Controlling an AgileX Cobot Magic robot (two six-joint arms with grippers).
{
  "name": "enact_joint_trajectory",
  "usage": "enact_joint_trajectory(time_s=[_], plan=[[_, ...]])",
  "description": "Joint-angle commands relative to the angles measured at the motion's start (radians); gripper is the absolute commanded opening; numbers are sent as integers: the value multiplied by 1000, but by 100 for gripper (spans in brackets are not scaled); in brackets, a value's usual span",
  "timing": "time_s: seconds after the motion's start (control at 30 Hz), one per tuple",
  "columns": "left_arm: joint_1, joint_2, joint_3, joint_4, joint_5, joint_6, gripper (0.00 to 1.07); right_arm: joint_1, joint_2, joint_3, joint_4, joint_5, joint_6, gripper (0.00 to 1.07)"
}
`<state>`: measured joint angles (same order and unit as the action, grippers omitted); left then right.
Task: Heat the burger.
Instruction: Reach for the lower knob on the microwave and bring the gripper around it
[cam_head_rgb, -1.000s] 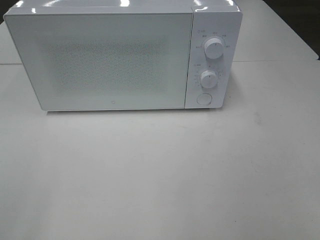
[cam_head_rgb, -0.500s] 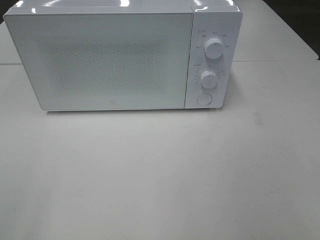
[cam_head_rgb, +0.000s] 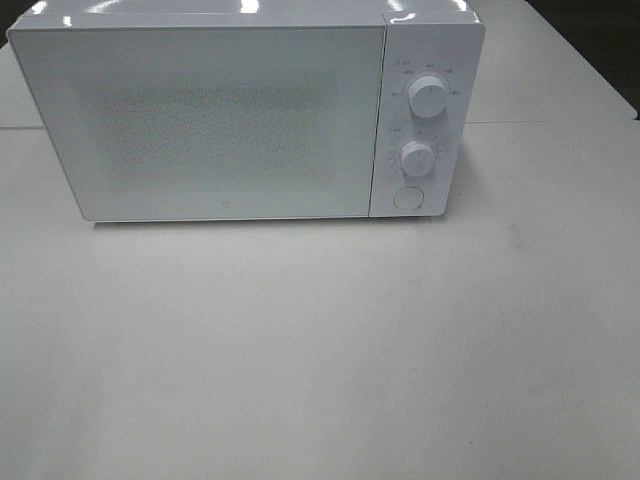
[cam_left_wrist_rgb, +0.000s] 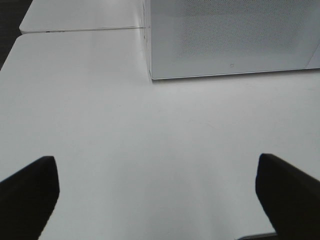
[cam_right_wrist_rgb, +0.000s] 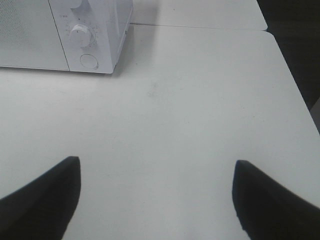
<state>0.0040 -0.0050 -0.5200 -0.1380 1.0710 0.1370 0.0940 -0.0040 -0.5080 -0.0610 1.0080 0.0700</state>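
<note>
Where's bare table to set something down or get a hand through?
Widest: the table in front of the microwave, bare from side to side. Smaller strips flank the microwave on its left and right. Only the back is taken, by the microwave itself.

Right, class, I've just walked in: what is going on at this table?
Nothing is being handled. A white microwave stands on the white table with its door shut. The left claw and the right claw hang open and empty over the table in front of it. No burger is in view; whether it is inside cannot be told.
</note>
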Motion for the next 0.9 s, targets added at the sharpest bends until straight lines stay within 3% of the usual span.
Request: enact_joint_trajectory(time_s=[0.03, 0.23, 0.43, 0.9], plan=[[4, -23, 1, -1, 1, -7, 100, -3, -17, 4, -1, -14, 2, 75], [4, -23, 1, -1, 1, -7, 100, -3, -5, -18, -11, -55, 0, 75], [4, -23, 1, 0, 1, -7, 100, -3, 93, -19, -9, -234, -1, 75], [4, -23, 1, 0, 1, -7, 100, -3, 301, 70, -4, -598, -1, 75]])
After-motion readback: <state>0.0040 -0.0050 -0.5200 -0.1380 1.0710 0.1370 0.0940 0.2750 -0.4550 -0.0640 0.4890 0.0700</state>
